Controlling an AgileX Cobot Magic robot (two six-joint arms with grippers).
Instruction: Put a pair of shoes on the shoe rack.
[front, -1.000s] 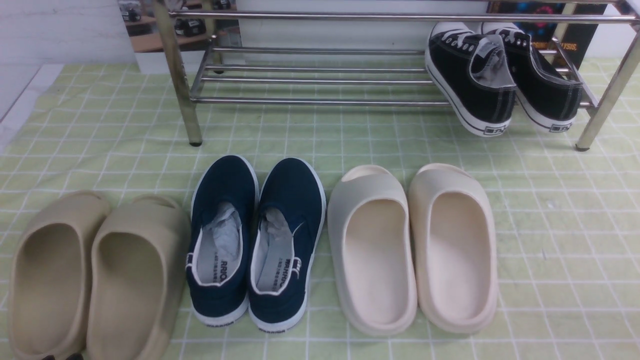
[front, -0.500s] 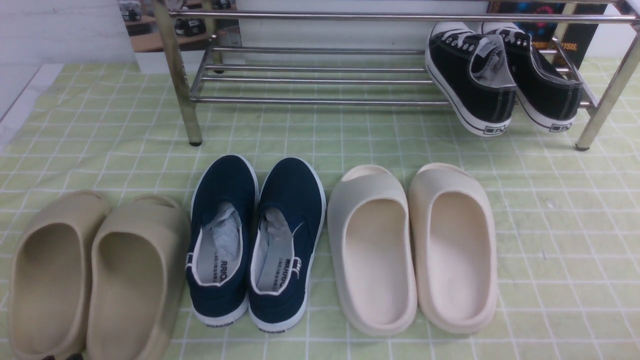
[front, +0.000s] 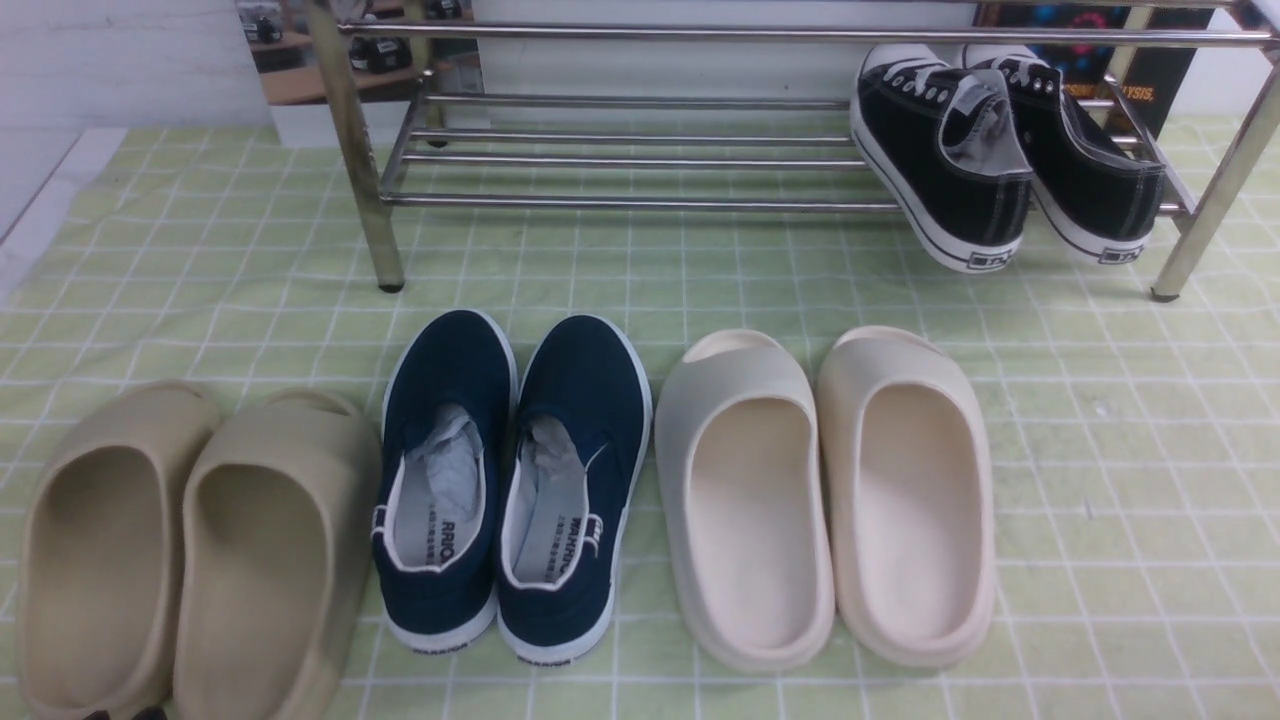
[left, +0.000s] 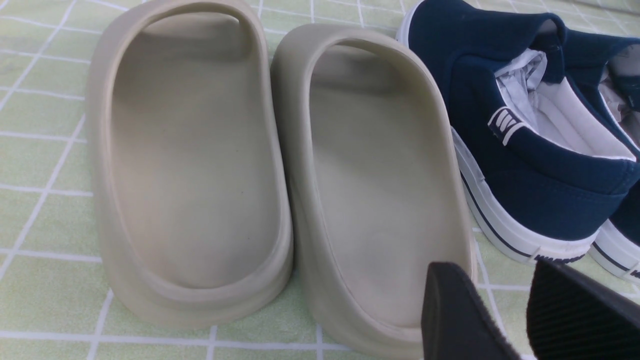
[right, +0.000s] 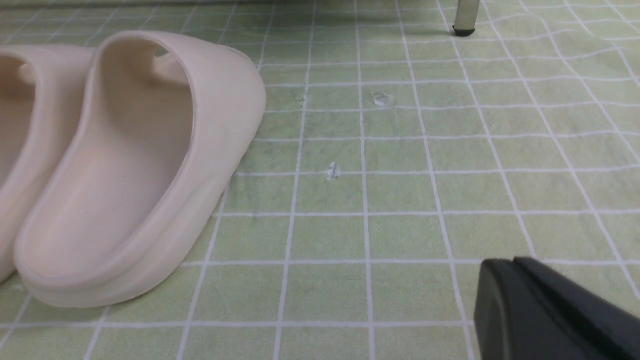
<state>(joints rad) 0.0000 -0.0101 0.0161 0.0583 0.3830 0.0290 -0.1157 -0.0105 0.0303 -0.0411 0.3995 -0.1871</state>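
I see a green cloth (front: 740, 270) with a grid of white lines. The sneakers (front: 965, 150) are black, with white laces, white toes, white soles and grey lining. The rack (front: 640, 204) is shiny silver. The slip-on shoes (front: 585, 370) are navy with white soles. One pair of slides (front: 905, 360) is cream, the other slides (front: 275, 430) are tan. My hands (left: 482, 310) are of black colour.

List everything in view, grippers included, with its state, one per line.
Black sneakers: on the rack's lower shelf
Shoe rack: standing
Navy slip-ons: on floor, paired
Tan slides: on floor, paired
Cream slides: on floor, paired
Left gripper: open, empty
Right gripper: shut, empty
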